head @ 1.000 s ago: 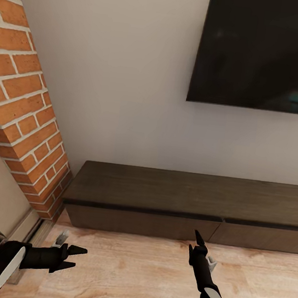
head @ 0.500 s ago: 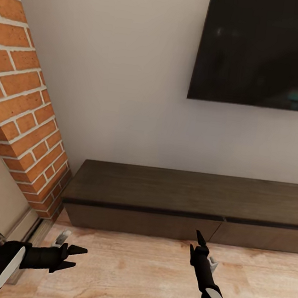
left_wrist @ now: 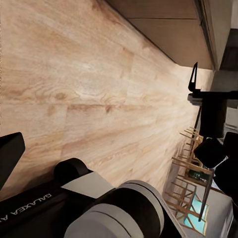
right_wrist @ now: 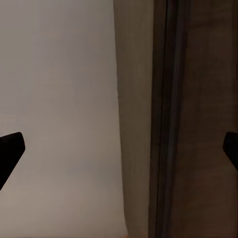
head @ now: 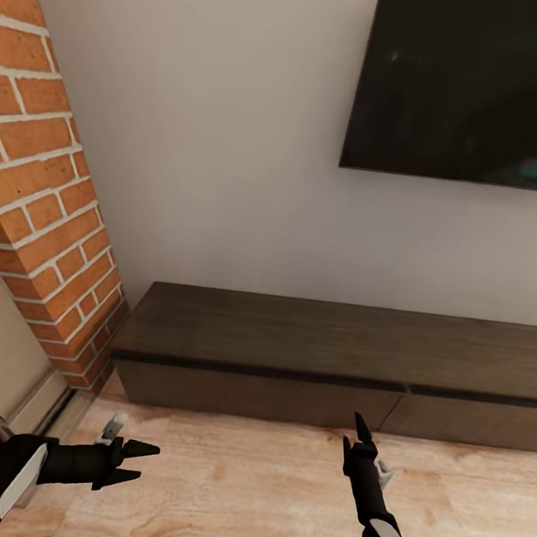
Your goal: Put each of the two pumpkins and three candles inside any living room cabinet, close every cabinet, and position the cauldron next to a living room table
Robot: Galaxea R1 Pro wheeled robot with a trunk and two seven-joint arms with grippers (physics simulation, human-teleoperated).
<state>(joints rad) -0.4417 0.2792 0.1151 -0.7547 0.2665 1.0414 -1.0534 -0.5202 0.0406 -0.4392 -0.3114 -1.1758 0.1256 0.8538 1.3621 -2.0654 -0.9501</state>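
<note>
Cabinet [head: 335, 343]: a long, low, dark brown wooden unit standing on the floor against the wall, below and partly to the left of the television [head: 473, 83]. Its flat top is bare. The front shows handle-less drawer fronts, all closed and flush, divided by a vertical seam below the television's left part. The unit's left end lies just beside the foot of the brick column [head: 41, 217].
</note>
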